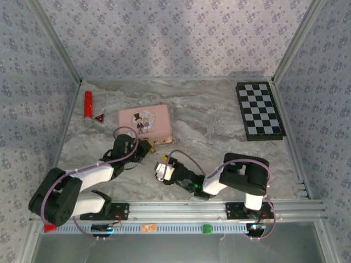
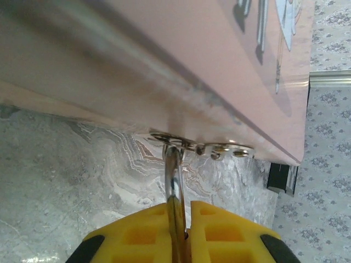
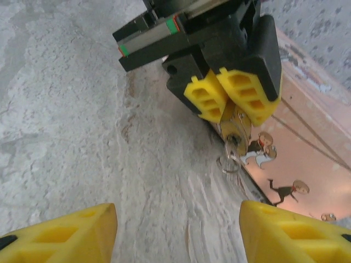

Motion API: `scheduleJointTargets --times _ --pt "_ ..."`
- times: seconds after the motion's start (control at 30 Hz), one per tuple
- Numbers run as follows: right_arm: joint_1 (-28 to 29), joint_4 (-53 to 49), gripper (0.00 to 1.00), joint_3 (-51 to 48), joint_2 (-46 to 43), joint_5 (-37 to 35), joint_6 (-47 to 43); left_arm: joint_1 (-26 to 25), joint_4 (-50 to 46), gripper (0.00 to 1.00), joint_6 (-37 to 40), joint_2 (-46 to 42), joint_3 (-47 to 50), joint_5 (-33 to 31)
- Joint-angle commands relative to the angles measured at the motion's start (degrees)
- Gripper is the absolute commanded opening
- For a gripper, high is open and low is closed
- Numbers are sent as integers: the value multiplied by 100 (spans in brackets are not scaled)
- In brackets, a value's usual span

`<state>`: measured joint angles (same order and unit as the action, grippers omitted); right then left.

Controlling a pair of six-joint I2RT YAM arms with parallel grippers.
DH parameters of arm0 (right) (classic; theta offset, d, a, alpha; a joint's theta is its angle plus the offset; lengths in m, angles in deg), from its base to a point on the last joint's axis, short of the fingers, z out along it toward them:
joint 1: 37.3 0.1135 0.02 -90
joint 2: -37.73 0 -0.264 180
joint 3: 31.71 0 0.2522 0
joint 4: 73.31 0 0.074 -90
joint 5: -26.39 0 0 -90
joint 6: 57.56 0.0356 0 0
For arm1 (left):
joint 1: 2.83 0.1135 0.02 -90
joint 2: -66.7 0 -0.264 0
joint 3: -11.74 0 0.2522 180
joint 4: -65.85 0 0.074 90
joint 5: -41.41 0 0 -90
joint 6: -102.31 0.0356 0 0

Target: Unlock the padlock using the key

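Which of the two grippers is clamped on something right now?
The left gripper: its yellow fingers are shut on a thin metal piece at the edge of the pink tin. The right gripper is partly open, holding nothing.

Bare counter (image 1: 208, 142) lies open to you between the pink tin (image 1: 144, 121) and the chessboard (image 1: 260, 110). Ahead of your right tool (image 3: 176, 211), the left tool (image 3: 233, 114), clamped on the padlock (image 3: 236, 131), bars the tin's edge.

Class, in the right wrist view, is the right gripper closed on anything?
No, the right gripper is open, its yellow fingers apart with bare table between them.
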<state>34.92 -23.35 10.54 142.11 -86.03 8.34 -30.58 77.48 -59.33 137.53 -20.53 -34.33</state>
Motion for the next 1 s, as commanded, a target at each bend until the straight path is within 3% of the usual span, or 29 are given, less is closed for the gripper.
scheduleJointTargets --times 0.0,0.23,0.47,0.97 --pt "18 552 59 224 156 -329 -304 0 517 0 -17 -290 -27 225" --pt "-56 731 53 289 372 -548 -222 0 403 0 34 -450 28 245" --pt "-143 703 37 385 469 -492 -132 8 314 0 52 -578 83 235" --pt "-90 966 35 542 754 -702 -255 24 266 0 35 -724 180 187"
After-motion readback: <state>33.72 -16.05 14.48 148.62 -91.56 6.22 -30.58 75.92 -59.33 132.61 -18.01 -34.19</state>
